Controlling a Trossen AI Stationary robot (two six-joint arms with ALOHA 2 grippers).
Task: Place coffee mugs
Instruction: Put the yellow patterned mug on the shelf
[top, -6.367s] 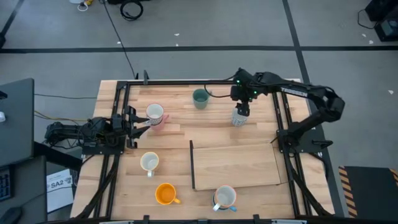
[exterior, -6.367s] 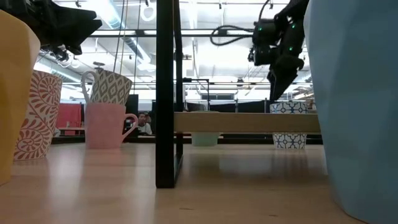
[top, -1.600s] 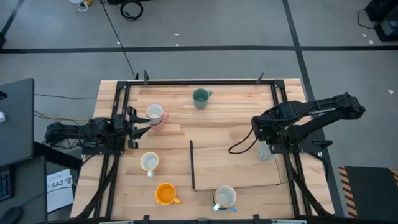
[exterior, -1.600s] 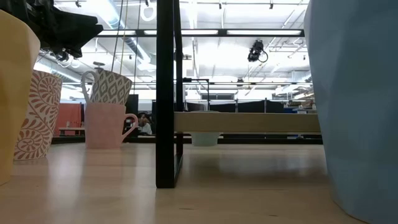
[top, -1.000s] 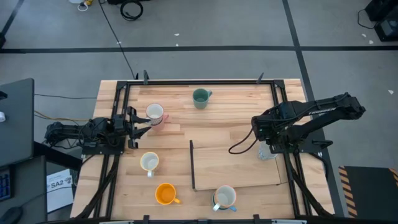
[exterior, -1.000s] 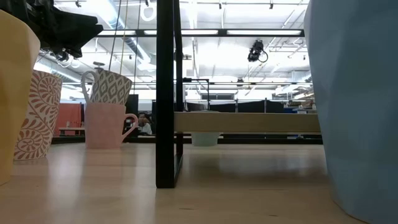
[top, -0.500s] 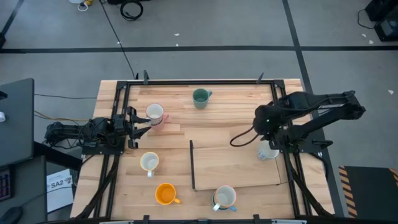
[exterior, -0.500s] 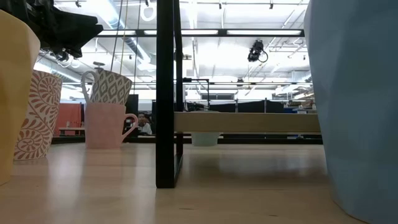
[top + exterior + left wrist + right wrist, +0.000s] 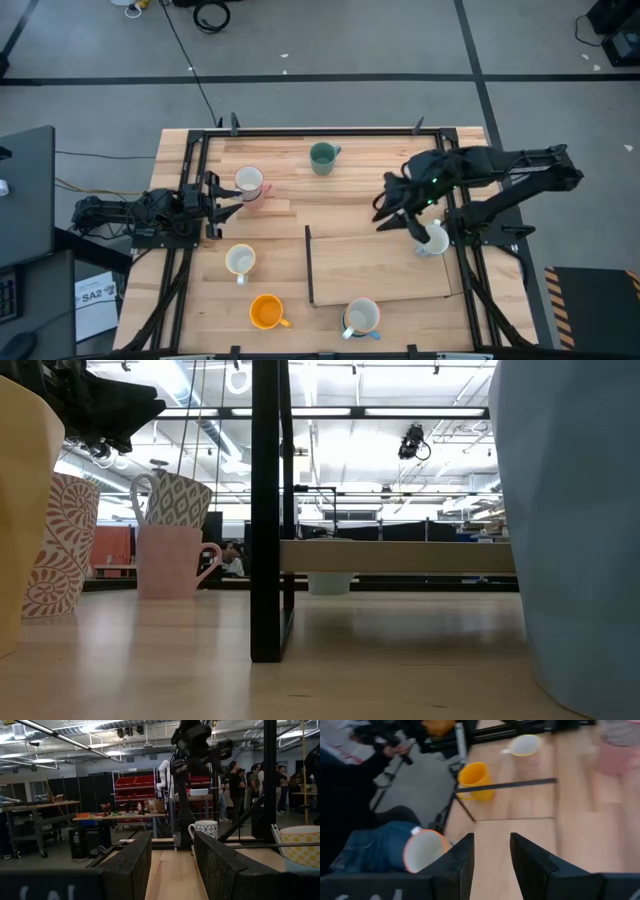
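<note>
The high view looks straight down on the whole desk [image 9: 330, 215], while the low view sits at desk level, hard against a blue mug [image 9: 575, 530], facing the room. Both catch the pink mug [image 9: 256, 197]; each wrist view peers out between its own fingers [image 9: 127, 870].

Eight upright mugs [image 9: 324, 157] stand scattered across the table.

left claw [image 9: 172, 865] – fingers apart | patterned white mug [image 9: 203, 829] beyond – right arm [image 9: 192, 750] above
</note>
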